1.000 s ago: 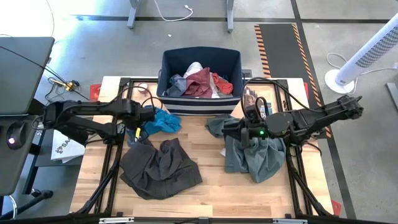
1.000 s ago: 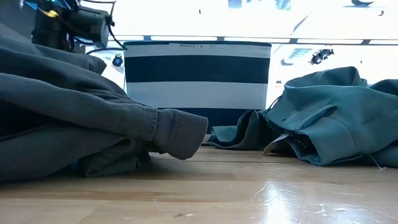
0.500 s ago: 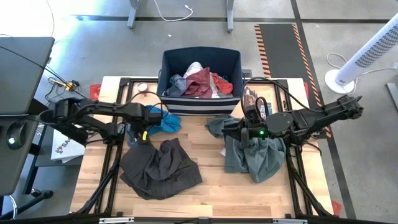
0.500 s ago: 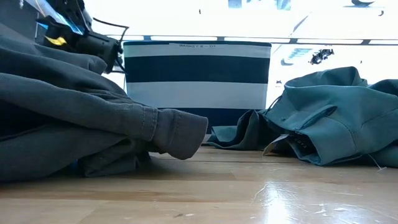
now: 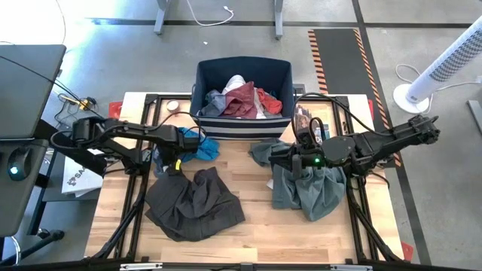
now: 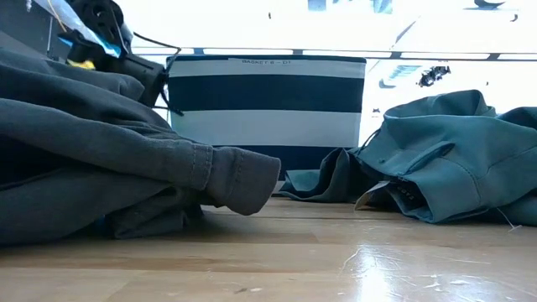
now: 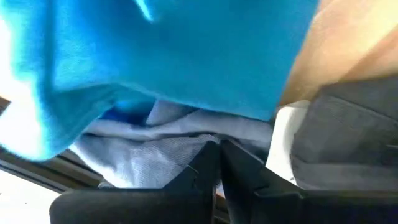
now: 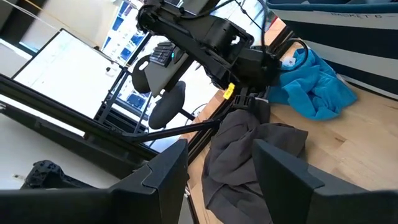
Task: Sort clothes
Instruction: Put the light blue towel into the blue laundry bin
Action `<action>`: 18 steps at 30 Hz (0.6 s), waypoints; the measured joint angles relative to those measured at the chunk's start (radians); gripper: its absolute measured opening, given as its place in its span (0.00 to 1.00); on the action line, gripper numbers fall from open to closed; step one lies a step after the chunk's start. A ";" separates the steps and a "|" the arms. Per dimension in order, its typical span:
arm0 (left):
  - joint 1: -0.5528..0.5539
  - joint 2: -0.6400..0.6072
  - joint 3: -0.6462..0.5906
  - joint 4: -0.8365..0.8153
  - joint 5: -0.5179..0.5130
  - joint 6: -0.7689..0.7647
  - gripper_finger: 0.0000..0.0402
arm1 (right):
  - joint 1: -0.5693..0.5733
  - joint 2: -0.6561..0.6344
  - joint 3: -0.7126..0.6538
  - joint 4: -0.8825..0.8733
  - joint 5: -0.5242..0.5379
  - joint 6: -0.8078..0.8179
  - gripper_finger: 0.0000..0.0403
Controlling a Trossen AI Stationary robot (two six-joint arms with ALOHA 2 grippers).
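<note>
My left gripper (image 5: 169,161) points down at the seam between a bright blue piece (image 5: 200,146) and the dark grey-brown trousers (image 5: 193,203), both lying on the wooden table. Its wrist view shows it (image 7: 219,163) shut at a pale grey cloth (image 7: 155,149) under the blue piece (image 7: 186,50). My right gripper (image 8: 221,180) hangs open and empty above the grey-green shirt (image 5: 309,188). The navy striped bin (image 5: 242,124) at the far edge holds maroon, white, red and grey clothes. My left gripper comes from above, pointing steeply down, and its shut fingertips (image 7: 205,163) press into a fold of the pale grey cloth (image 7: 186,144) just below the blue piece. The fingers hide how much cloth lies between them. The cloth lies slack on the table.
The trousers (image 6: 101,159) and the shirt (image 6: 453,159) flank the bin (image 6: 267,101) in the low view. Bare wood (image 5: 256,241) shows near the front edge. A black desk (image 5: 30,75) stands left of the table, a white fan (image 5: 452,60) right.
My left gripper has sunk toward the table, down onto the spot between the blue piece and the trousers, and has tipped more steeply downward. The clothes lie as before.
</note>
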 joint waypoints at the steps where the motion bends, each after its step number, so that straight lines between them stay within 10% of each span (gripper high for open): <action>1: 0.000 -0.013 0.009 -0.012 0.001 -0.005 0.03 | 0.000 0.000 0.000 0.000 0.000 0.000 0.44; 18: -0.035 -0.322 0.406 -0.037 -0.011 -0.157 0.00 | -0.032 0.000 0.000 -0.004 0.023 -0.005 0.44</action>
